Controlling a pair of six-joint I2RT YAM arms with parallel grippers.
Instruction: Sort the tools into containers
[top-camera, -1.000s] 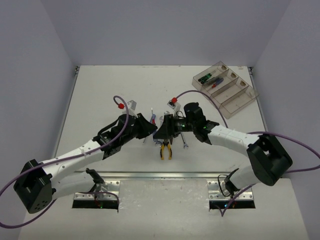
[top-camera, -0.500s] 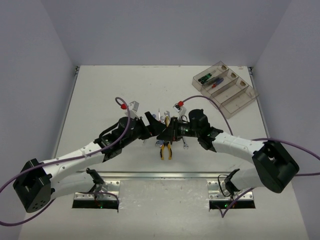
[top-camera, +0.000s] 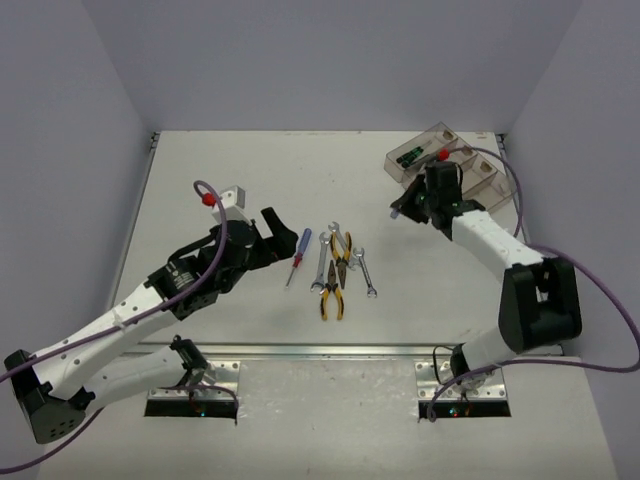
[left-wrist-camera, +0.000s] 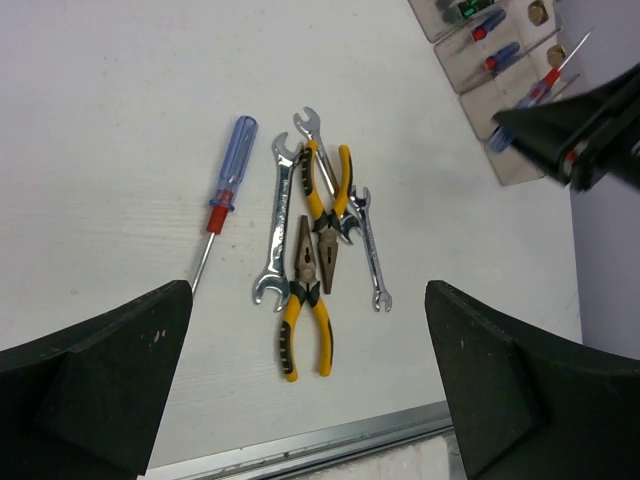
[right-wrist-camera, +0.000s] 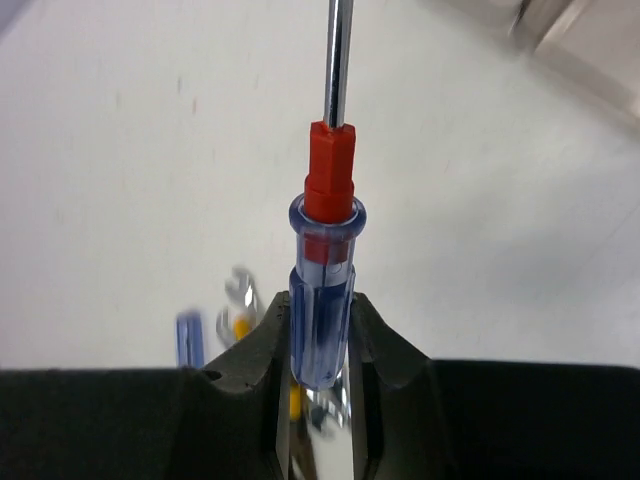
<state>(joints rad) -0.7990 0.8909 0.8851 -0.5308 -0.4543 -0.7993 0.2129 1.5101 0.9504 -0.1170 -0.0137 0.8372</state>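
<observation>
My right gripper (right-wrist-camera: 320, 345) is shut on the blue handle of a blue-and-red screwdriver (right-wrist-camera: 325, 290), shaft pointing away. In the top view the right gripper (top-camera: 408, 206) hangs just left of the containers (top-camera: 487, 200), a clear four-bin tray at the back right. My left gripper (top-camera: 272, 232) is open and holds nothing, left of the tools. On the table lie another blue-and-red screwdriver (left-wrist-camera: 228, 178), silver wrenches (left-wrist-camera: 278, 222) and two yellow-handled pliers (left-wrist-camera: 305, 320), close together. The left wrist view shows its wide-apart fingers (left-wrist-camera: 95, 385).
The far-left bin of the tray holds a green-and-black screwdriver (top-camera: 408, 156) and the bin beside it a red-and-blue one (top-camera: 431, 166). White walls close the table on three sides. A metal rail (top-camera: 330, 350) runs along the near edge.
Both grippers were together over the tool pile. The left one opened and drew back to the left. The right one shut on a screwdriver and swung it up and right toward the tray.
</observation>
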